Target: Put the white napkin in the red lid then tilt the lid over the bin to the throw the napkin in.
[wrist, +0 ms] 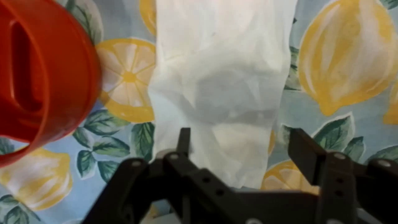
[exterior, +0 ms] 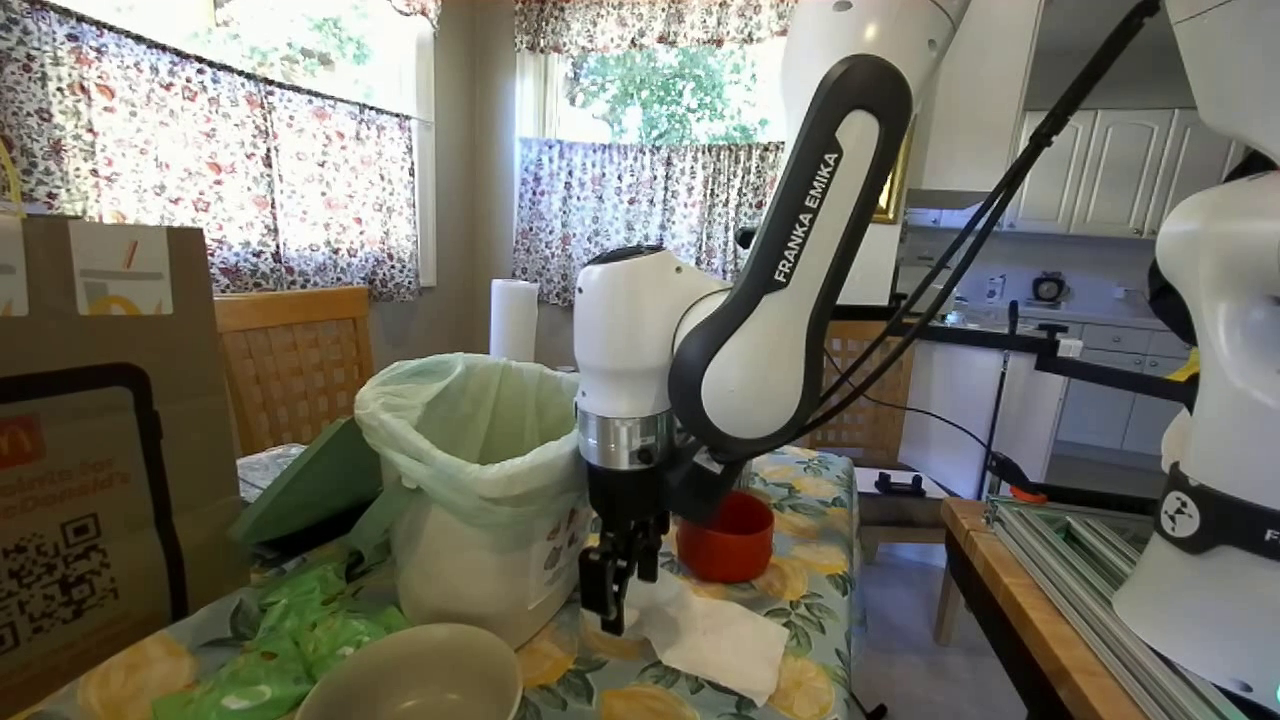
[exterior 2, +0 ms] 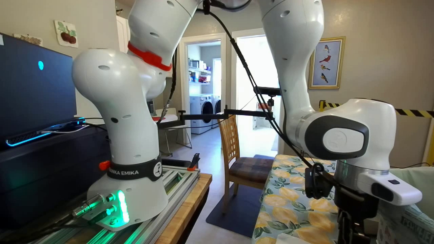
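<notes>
In the wrist view the gripper (wrist: 239, 143) comes in from the bottom edge, released, its fingers (wrist: 306, 152) spread wide with the lower part of the white napkin (wrist: 224, 90) showing between them. The napkin lies rumpled on the lemon-printed surface (wrist: 127, 77), running from the top edge of that frame to the lower middle; I cannot tell whether the fingertips touch it. The red lid (wrist: 68, 81) sits at the left, cut off by the frame's edge, its hollow side showing and a strip of surface between it and the napkin. In an exterior view the bin (exterior: 460, 575), lined with a pale green bag (exterior: 400, 400) folded over its rim, stands left of centre, near the gripper. A beige bowl (exterior: 430, 680) is at the bottom edge, beside crumpled green plastic (exterior: 270, 660). In an exterior view the arm (exterior 2: 291, 51) bends down to the lower right, and a wooden chair (exterior 2: 230, 135) stands at the middle.
</notes>
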Motion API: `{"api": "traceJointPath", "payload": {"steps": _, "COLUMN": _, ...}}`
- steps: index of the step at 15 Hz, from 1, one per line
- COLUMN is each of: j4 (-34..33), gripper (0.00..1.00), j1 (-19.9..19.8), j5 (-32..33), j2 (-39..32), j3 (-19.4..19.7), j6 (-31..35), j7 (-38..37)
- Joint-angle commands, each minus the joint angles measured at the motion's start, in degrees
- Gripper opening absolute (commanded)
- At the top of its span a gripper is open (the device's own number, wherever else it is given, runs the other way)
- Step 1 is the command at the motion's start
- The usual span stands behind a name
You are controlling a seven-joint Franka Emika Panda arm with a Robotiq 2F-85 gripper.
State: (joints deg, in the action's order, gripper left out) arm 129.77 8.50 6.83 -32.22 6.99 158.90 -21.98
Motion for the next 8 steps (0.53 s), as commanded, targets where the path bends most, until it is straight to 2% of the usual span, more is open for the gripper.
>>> {"api": "traceJointPath", "payload": {"steps": 1, "j4": 1.4, "gripper": 1.0, "j1": 1.2, "j5": -5.0, "j2": 2.0, "j3": -0.7, "j6": -3.0, "j7": -2.2}}
{"api": "traceJointPath", "payload": {"steps": 8, "j4": 0.7, "gripper": 1.0, "j1": 6.5, "j5": -2.8, "j2": -0.3, "j3": 2.9, "j6": -3.3, "j7": -7.4}}
